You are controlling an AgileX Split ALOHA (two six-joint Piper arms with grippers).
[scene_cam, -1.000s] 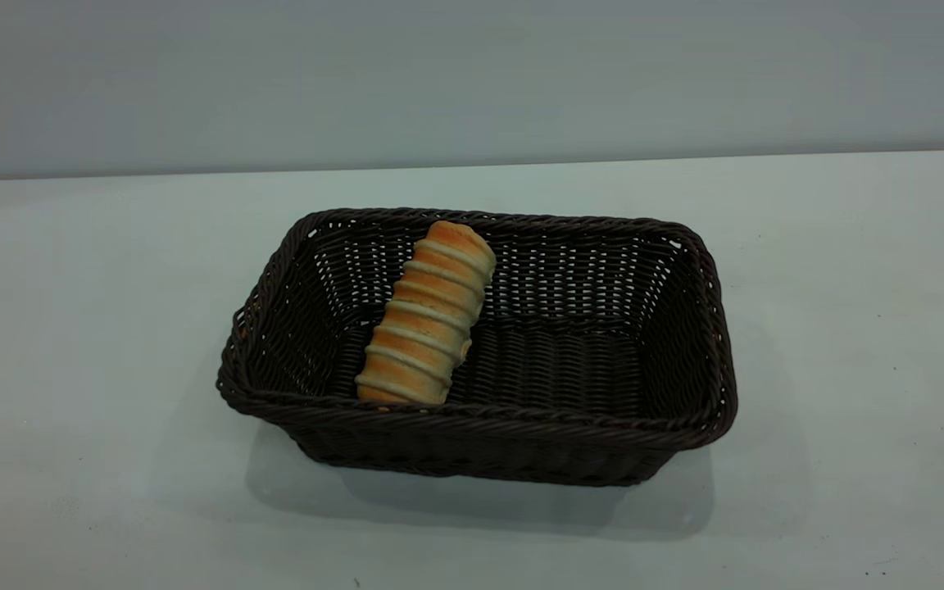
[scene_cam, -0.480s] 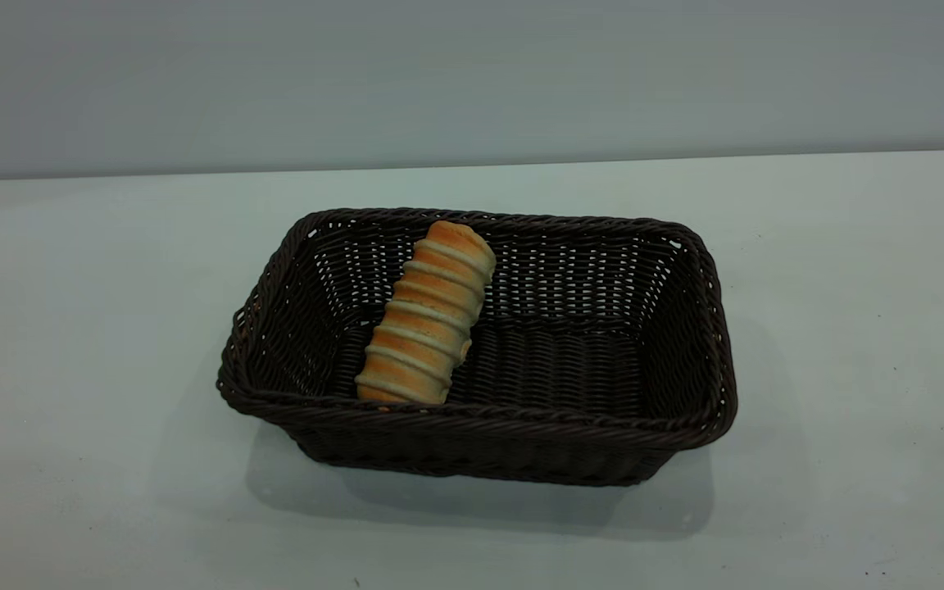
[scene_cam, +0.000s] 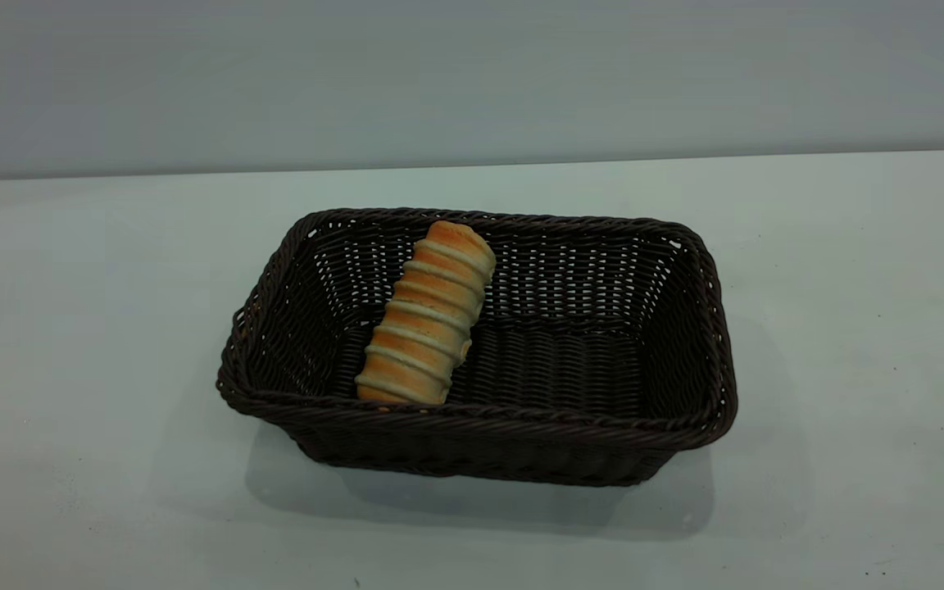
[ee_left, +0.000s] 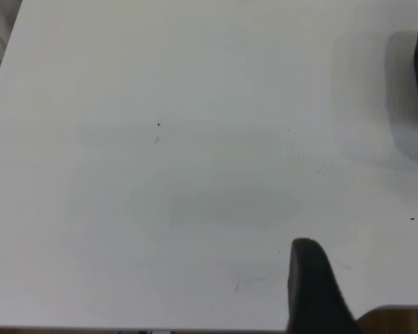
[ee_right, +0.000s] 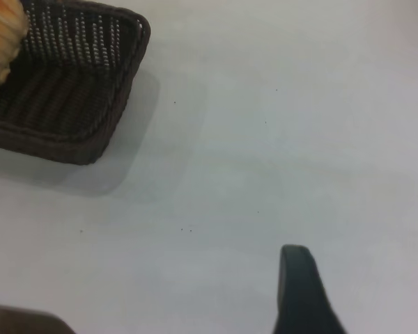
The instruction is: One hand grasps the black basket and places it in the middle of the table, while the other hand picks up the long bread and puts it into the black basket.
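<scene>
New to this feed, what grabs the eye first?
The black basket dominates mid-table. The long bread lies in its left half, one end propped against the far wall. Neither arm shows in the exterior view; each wrist view shows only a dark finger over the table, away from the basket.

Exterior view: even, soft, diffuse light, slightly cool, no glare. Basket (scene_cam: pixel 689 360) casts a soft shadow on the table (scene_cam: pixel 95 328), toward the camera and slightly right, so light comes from above and behind. Bread (scene_cam: pixel 427 315) evenly lit, sharp. Weave crisp in the exterior view. Back wall plain, flat grey.

Left wrist view: bright, washed-out table, faint broad shadow patches, finger (ee_left: pixel 313 292) dark and blurred. Basket edge blurred at the frame side.

Right wrist view: bright, softer focus; basket shadow soft-edged on the table; finger (ee_right: pixel 299 292) out of focus.
</scene>
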